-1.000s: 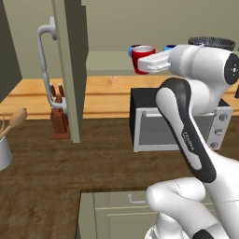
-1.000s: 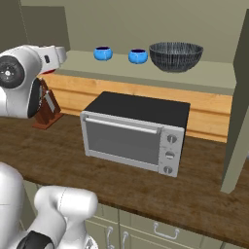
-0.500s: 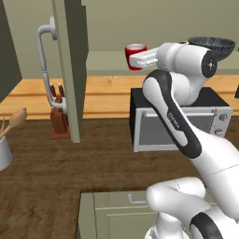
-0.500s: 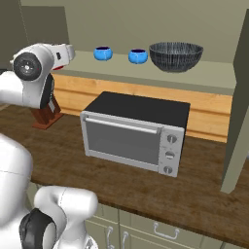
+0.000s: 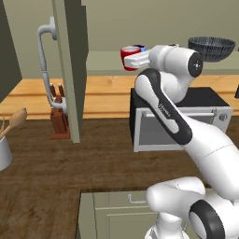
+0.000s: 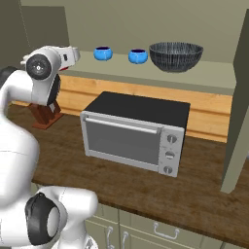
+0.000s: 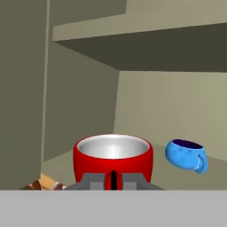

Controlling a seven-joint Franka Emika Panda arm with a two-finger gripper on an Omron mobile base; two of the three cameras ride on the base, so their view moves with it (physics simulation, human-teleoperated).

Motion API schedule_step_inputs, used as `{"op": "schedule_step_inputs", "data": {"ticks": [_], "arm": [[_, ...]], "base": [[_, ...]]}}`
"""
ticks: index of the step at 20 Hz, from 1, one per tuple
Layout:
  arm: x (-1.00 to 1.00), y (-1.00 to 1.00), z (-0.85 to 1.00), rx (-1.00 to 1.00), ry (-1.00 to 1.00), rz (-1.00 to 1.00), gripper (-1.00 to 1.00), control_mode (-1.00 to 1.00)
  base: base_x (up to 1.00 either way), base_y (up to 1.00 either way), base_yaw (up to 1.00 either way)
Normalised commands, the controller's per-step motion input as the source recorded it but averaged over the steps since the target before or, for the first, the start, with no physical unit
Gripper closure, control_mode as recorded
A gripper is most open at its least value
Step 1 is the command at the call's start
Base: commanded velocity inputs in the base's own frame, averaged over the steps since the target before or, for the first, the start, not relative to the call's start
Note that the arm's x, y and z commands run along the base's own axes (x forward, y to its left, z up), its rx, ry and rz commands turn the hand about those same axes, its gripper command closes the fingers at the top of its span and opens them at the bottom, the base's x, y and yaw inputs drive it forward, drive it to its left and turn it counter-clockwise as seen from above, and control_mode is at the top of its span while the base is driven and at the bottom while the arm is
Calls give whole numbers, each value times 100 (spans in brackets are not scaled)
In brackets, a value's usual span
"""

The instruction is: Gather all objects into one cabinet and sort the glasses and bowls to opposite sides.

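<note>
Swinging leftward over the last second, the arm has carried the red mug (image 5: 130,57) slightly across the front of the cabinet (image 5: 70,70); a second ago the mug sat just right of the middle of the left base view, and it now hangs a little further toward nine o'clock, well clear of the open door edge. The gripper (image 7: 113,179) is clamped on the mug's handle, its fingers (image 7: 93,181) pressed nearly together around it (the hand view shows the red handle squeezed between the two grey pads). In that view the mug sits at six o'clock, pale inside, and one blue cup (image 7: 186,154) stands at about three o'clock from it on the pale shelf (image 7: 177,175), handle toward the right.

From the right base view, two blue cups (image 6: 102,53) (image 6: 138,56) stand side by side on the shelf, and the dark ribbed bowl (image 6: 175,55) sits just beside the second cup, at three o'clock from it. The microwave (image 6: 133,130) rests on the wooden counter (image 6: 204,185) below the shelf. In the left base view the door's white handle (image 5: 45,65) curves at nine o'clock, with a knife block (image 5: 59,114) beneath it.
</note>
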Motion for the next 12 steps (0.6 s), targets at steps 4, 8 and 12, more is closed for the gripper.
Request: {"op": "schedule_step_inputs", "data": {"ticks": [4, 8, 12], "arm": [[45, 13, -20, 0, 1, 0, 100, -100], [45, 7, -16, 0, 2, 0, 100, -100], [46, 3, -13, 0, 2, 0, 100, -100]], "base": [[0, 0, 0], [0, 0, 0], [0, 0, 0]]}}
